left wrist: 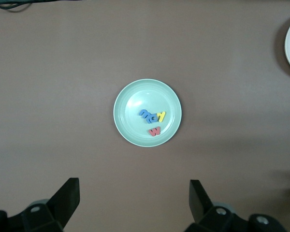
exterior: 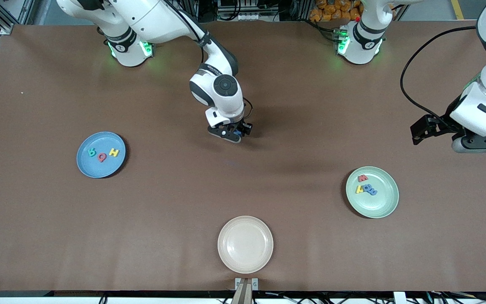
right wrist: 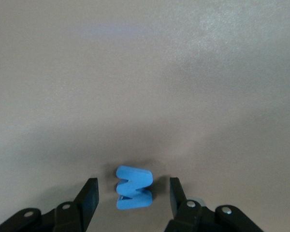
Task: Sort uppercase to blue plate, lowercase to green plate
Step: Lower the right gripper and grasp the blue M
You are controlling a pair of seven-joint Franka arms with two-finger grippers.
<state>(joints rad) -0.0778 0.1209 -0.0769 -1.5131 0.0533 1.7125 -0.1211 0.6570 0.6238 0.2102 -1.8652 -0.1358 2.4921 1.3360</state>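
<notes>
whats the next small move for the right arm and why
Probably finish closing the right gripper on the blue W: the letter sits between its fingers with gaps on both sides, still on the table. It is the only letter not on a plate. Then lift it toward the blue plate. The left gripper is drawing away, open.

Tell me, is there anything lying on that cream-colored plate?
No, the cream plate is bare; the letters lie on the blue plate and the green plate.
</notes>
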